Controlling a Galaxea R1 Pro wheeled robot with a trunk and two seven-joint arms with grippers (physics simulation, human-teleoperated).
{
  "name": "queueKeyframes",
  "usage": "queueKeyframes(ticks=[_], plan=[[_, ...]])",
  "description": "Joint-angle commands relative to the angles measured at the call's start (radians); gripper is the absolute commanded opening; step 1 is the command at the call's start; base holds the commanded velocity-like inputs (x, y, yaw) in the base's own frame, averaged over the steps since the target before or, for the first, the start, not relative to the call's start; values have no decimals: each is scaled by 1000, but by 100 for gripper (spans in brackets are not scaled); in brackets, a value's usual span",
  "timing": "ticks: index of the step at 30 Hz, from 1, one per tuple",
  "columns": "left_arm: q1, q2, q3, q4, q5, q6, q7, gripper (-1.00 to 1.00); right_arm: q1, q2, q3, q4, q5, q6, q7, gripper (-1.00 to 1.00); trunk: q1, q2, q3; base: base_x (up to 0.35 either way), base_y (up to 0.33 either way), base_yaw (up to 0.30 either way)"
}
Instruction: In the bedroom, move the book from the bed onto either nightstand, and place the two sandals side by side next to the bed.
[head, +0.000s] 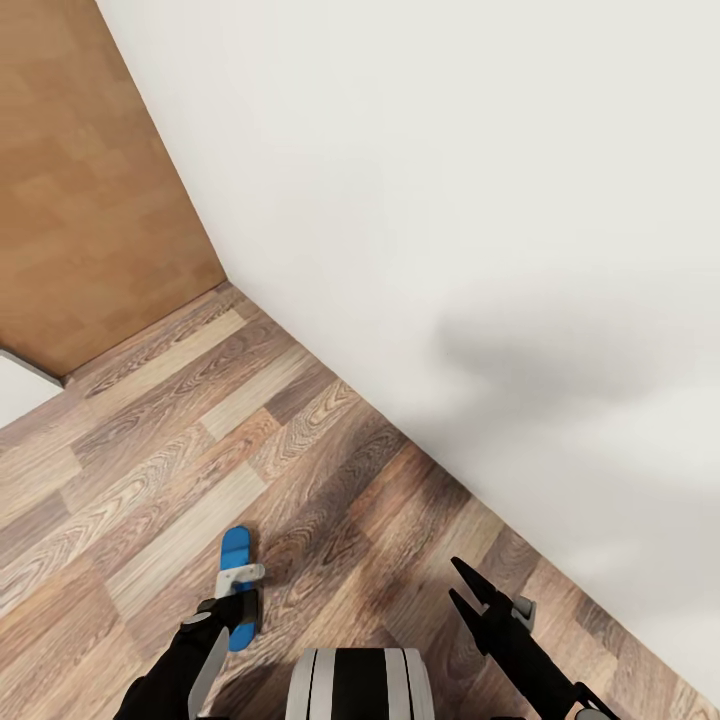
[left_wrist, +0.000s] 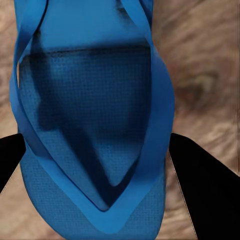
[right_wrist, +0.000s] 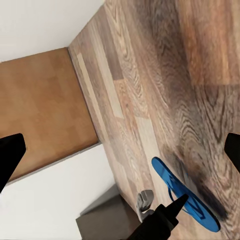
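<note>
The left gripper (head: 238, 600) clamps a thin bright blue flip-flop sandal (head: 236, 585) above the light-brown wood-plank floor (head: 150, 470) (near a white wall (head: 450, 200)), while the right gripper (head: 462, 587) hangs spread and empty.

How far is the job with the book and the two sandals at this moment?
Nothing looks finished yet. In hand: the left pincer is shut on one blue sandal, carried over the wood floor near a white wall and a brown door. The right pincer is open and holds nothing. Left: setting this sandal by the bed, pairing the second with it, and moving the book; none of these are in sight here.
</note>
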Motion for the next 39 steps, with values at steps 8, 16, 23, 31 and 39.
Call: queueKeyframes(ticks=[8, 16, 23, 31, 39], plan=[[0, 0, 3, -2, 11, 4, -6, -100, 0, 6, 4, 3, -2, 3, 2, 100, -4, 2, 31, 0, 0, 0], [1, -15, 4, -2, 13, 2, -6, -100, 0, 5, 4, 6, -1, -3, 0, 100, -7, 4, 61, 0, 0, 0], [13, -10, 38, -2, 17, -2, -64, -100, 0, 6, 1, 7, -1, -3, 0, 100, -10, 5, 89, 0, 0, 0], [14, 75, 187, -2, 13, 4, -417, -100, 0, 4, 1, 9, 8, -4, -3, 100, -14, 7, 119, 0, 0, 0], [15, 143, 219, 0, 13, 8, -737, -100, 0, 0, 1, 7, 9, 1, 0, 100, -18, 9, 150, 0, 0, 0]])
